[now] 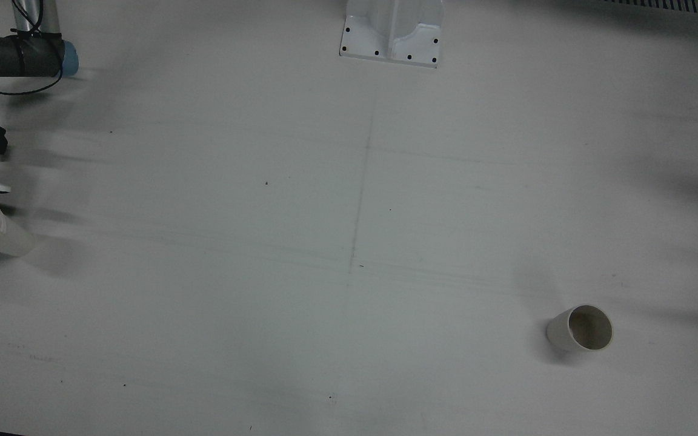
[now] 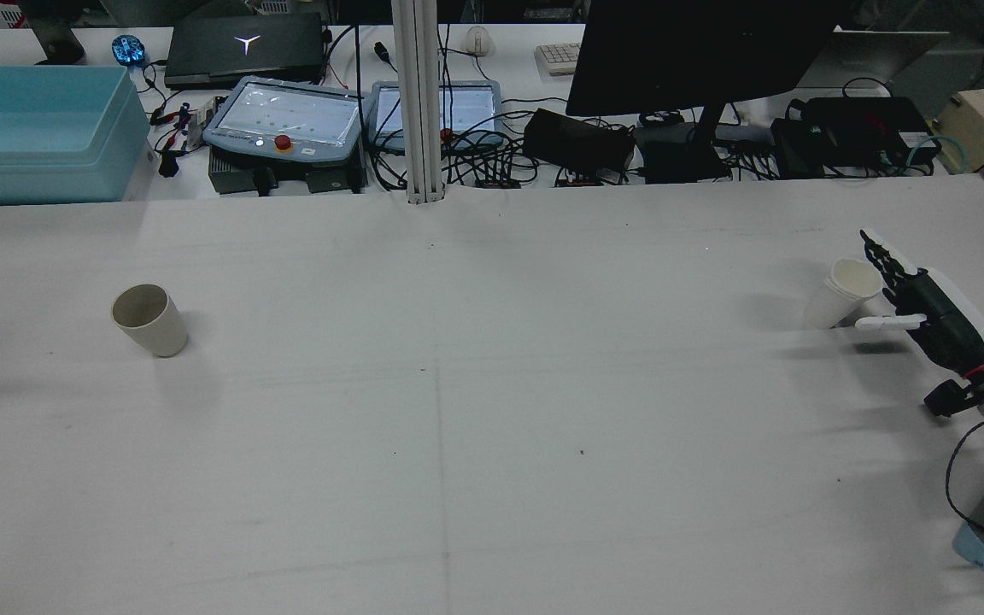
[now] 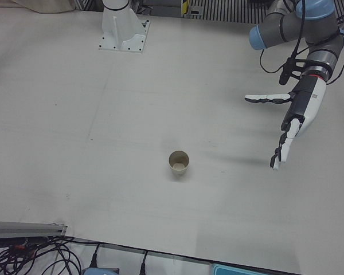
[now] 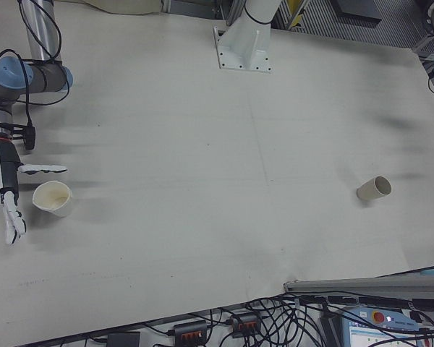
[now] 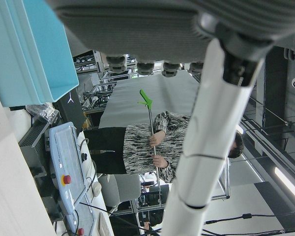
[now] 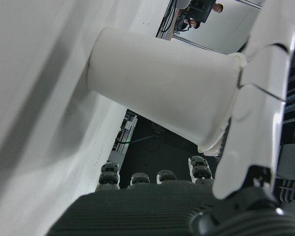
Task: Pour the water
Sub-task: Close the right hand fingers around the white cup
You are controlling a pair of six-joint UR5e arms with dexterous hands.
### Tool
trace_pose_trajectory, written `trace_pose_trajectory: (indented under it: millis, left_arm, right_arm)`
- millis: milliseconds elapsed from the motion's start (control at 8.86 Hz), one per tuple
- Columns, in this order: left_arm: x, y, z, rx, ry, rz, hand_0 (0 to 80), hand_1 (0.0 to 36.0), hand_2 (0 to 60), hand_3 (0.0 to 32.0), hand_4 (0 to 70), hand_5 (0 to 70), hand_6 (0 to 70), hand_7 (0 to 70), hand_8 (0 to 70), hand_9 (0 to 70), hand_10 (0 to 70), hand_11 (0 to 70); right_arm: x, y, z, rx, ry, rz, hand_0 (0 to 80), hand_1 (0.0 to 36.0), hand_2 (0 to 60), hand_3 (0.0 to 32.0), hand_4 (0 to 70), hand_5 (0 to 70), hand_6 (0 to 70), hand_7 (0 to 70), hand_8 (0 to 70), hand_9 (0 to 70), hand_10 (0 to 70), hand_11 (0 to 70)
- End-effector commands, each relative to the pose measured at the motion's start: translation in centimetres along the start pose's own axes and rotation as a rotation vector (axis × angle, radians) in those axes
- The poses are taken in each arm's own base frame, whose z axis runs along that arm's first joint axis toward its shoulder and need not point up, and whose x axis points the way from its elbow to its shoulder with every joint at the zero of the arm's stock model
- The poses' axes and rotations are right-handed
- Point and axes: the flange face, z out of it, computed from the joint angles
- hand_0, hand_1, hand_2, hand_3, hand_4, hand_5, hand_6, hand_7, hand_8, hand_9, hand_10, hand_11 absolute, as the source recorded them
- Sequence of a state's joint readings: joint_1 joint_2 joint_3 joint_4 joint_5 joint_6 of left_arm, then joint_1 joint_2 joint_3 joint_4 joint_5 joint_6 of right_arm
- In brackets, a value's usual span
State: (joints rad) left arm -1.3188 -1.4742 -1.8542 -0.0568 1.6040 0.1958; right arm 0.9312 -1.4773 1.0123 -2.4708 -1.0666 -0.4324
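A white paper cup (image 2: 842,295) stands upright at the table's right side in the rear view. My right hand (image 2: 928,303) is open right beside it, with the fingers behind the cup and the thumb in front. The right hand view shows the cup (image 6: 162,98) close to the palm and the thumb (image 6: 255,98) by its rim. A tan cup (image 2: 149,319) stands upright far across the table. My left hand (image 3: 301,106) is open and empty, raised above the table well to the right of the tan cup (image 3: 179,163) in the left-front view.
A white pedestal base (image 1: 392,33) is bolted at the table's robot side. Beyond the far edge stand a blue bin (image 2: 35,128), teach pendants (image 2: 287,120), a monitor (image 2: 697,51) and cables. The cups are far apart across bare tabletop (image 1: 349,242).
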Motion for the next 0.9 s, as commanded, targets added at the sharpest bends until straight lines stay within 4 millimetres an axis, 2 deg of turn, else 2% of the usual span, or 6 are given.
trace_pose_trajectory:
  millis: [0, 226, 677, 790]
  left_arm:
    - [0.02, -0.32, -0.46, 0.005, 0.002, -0.001, 80.0, 29.3, 0.0, 5.8, 4.3, 0.0, 0.0, 6.8, 4.9, 0.0, 1.6, 5.8]
    - [0.02, -0.34, -0.51, 0.003, 0.002, -0.001, 80.0, 29.3, 0.0, 5.8, 4.3, 0.0, 0.0, 6.8, 4.9, 0.0, 1.6, 5.8]
    - [-0.11, -0.71, -0.79, 0.013, 0.002, -0.001, 80.0, 29.2, 0.0, 5.4, 4.5, 0.0, 0.0, 6.9, 5.0, 0.0, 1.5, 5.8]
    - [-0.1, -0.66, -0.71, 0.011, 0.002, -0.001, 80.0, 29.0, 0.0, 5.4, 4.5, 0.0, 0.0, 6.9, 4.8, 0.0, 1.6, 5.9]
  right_arm:
    - [0.94, 1.5, 1.93, -0.017, -0.003, 0.005, 54.3, 21.8, 6.0, 9.0, 0.0, 7.4, 1.0, 2.5, 0.0, 0.0, 4.1, 8.4]
    - [1.27, 1.98, 2.47, -0.022, -0.001, 0.007, 55.0, 22.4, 6.4, 8.6, 0.0, 7.6, 1.0, 2.7, 0.0, 0.0, 4.1, 8.4]
    - [1.28, 1.75, 2.28, -0.008, 0.007, -0.006, 55.6, 22.9, 6.8, 7.8, 0.0, 7.7, 1.2, 3.2, 0.1, 0.0, 4.4, 8.9]
    - [1.36, 1.7, 2.21, -0.006, 0.01, -0.009, 56.6, 23.9, 7.6, 6.6, 0.0, 8.0, 1.8, 4.8, 0.2, 0.0, 4.8, 9.5]
